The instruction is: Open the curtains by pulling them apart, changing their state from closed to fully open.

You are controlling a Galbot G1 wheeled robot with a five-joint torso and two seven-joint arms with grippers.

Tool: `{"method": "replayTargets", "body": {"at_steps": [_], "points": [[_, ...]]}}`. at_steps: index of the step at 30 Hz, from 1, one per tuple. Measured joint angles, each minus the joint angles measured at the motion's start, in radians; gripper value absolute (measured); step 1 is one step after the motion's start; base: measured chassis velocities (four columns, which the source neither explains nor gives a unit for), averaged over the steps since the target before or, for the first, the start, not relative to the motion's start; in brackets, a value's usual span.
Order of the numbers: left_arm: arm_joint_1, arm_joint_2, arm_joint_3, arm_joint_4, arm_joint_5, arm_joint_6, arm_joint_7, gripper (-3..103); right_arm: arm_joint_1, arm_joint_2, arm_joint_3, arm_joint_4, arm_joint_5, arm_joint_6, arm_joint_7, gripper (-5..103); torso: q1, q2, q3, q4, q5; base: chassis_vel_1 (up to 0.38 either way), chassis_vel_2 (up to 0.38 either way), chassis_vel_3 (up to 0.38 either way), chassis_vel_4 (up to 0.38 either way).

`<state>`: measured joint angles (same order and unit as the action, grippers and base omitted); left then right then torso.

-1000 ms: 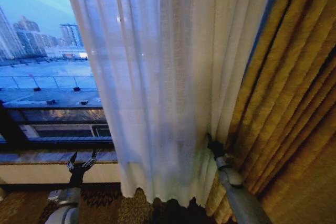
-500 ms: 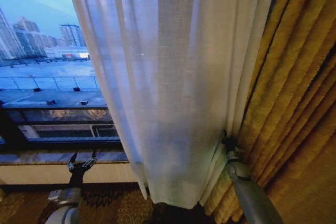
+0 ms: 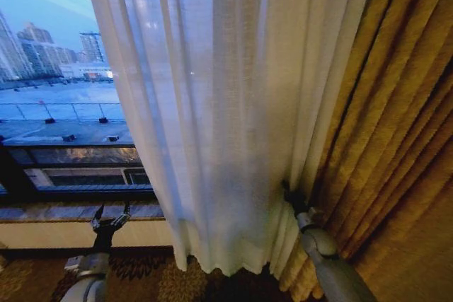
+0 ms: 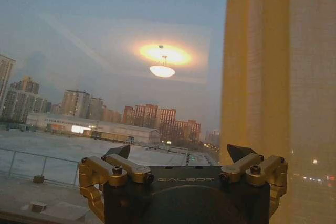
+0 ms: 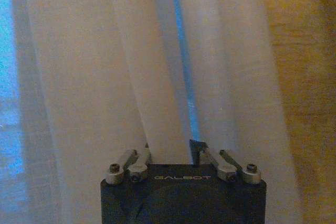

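— Where is the sheer white curtain point(image 3: 226, 118) right now?

— It hangs in long pleats over the middle of the window point(image 3: 64, 104), from the top of the head view down almost to the patterned carpet point(image 3: 141, 274). Its lower part is drawn toward the right, up against the thick mustard-gold drape point(image 3: 396, 160). To the left of it the glass is bare, with the city skyline and a flat roof outside.

— And the right tool point(image 3: 289, 196)?

— It sits low at the curtain's right edge, just where the white fabric meets the gold drape. In the right wrist view its fingers point(image 5: 198, 148) are partly open and still parting at the sheer curtain point(image 5: 157, 77), so it is letting go of the fabric. The gold drape point(image 5: 304, 77) shows just beside it there.

— What about the left tool point(image 3: 112, 211)?

— It is parked low on the left, in front of the windowsill point(image 3: 42, 211), well apart from the curtain and touching nothing. Its fingers point(image 4: 118, 151) are spread wide in the left wrist view, with only the glass and the skyline beyond them; it is released. A ceiling lamp point(image 4: 162, 70) is reflected in the pane, and the curtain's edge point(image 4: 262, 77) hangs off to one side of it.

— Is the curtain's hem on the floor?

— No, it hangs a little above the carpet.
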<state>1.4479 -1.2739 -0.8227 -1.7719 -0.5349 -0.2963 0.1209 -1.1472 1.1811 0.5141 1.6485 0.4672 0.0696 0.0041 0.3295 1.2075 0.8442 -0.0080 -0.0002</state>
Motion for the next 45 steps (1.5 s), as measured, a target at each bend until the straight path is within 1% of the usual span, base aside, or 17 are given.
{"method": "replayTargets", "body": {"at_steps": [1,3,6,8,12,13,15,17,18,21,32,40,43,45], "points": [[0.0,0.0,0.0,0.0,0.0,0.0,0.0,100,-0.013,0.004,0.001,0.017,0.0,-0.001,-0.006,38,0.0,0.0,0.0,-0.0001,0.0001,0.0,0.0,0.0,0.0],[0.0,0.0,0.0,0.0,0.0,0.0,0.0,100,-0.024,0.007,0.002,0.031,0.003,-0.003,-0.012,38,0.0,0.0,0.0,0.0,0.0,0.0,0.0,0.0,0.0],[0.0,0.0,0.0,0.0,0.0,0.0,0.0,100,-0.057,0.016,0.009,0.058,-0.008,-0.004,-0.041,55,0.0,0.0,0.0,0.0,0.0,0.0,0.0,0.0,0.0],[0.0,0.0,0.0,0.0,0.0,0.0,0.0,100,-0.065,0.019,0.013,0.06,-0.023,-0.002,-0.054,55,0.0,0.0,0.0,0.0,0.0,0.0,0.0,0.0,0.0],[0.0,0.0,0.0,0.0,0.0,0.0,0.0,100,-0.092,0.027,0.024,0.071,-0.063,0.011,-0.073,77,0.0,0.0,0.0,0.0,0.0001,0.0,0.0,0.0,0.0],[0.0,0.0,0.0,0.0,0.0,0.0,0.0,100,-0.092,0.027,0.024,0.071,-0.063,0.011,-0.073,77,0.0,0.0,0.0,0.0,0.0001,0.0,0.0,0.0,0.0],[0.0,0.0,0.0,0.0,0.0,0.0,0.0,100,-0.098,0.028,0.026,0.076,-0.067,0.015,-0.074,88,0.0,0.0,0.0,-0.0001,0.0,0.0,0.0,0.0,0.0],[0.0,0.0,0.0,0.0,0.0,0.0,0.0,100,-0.1,0.028,0.027,0.078,-0.068,0.015,-0.075,88,0.0,0.0,0.0,-0.0001,0.0001,0.0,0.0,0.0,0.0],[0.0,0.0,0.0,0.0,0.0,0.0,0.0,100,-0.102,0.028,0.028,0.081,-0.069,0.015,-0.075,97,0.0,0.0,0.0,-0.0001,0.0001,0.053,-0.004,-0.06,-0.014],[0.0,0.0,0.0,0.0,0.0,0.0,0.0,100,-0.106,0.031,0.029,0.083,-0.078,0.015,-0.076,100,0.0,0.0,0.0,0.0,0.0002,0.102,0.036,-0.077,-0.022],[0.0,0.0,0.0,0.0,0.0,0.0,0.0,100,-0.109,0.046,0.024,0.088,-0.096,0.016,-0.095,100,0.0,0.0,0.0,0.0,0.0001,0.197,0.116,-0.208,-0.123],[0.0,0.0,0.0,0.0,0.0,0.0,0.0,100,-0.104,0.047,0.024,0.083,-0.099,0.008,-0.103,100,0.0,0.0,0.0,0.0002,-0.0002,0.285,0.285,-0.3,-0.287],[0.0,0.0,0.0,0.0,0.0,0.0,0.0,100,-0.104,0.046,0.025,0.082,-0.096,0.007,-0.103,100,0.0,0.0,0.0,-0.0002,0.0007,0.317,0.351,-0.329,-0.362],[0.0,0.0,0.0,0.0,0.0,0.0,0.0,100,-0.104,0.045,0.025,0.082,-0.088,0.008,-0.103,100,0.0,0.0,0.0,0.0,0.0004,0.367,0.347,-0.333,-0.346]]}}
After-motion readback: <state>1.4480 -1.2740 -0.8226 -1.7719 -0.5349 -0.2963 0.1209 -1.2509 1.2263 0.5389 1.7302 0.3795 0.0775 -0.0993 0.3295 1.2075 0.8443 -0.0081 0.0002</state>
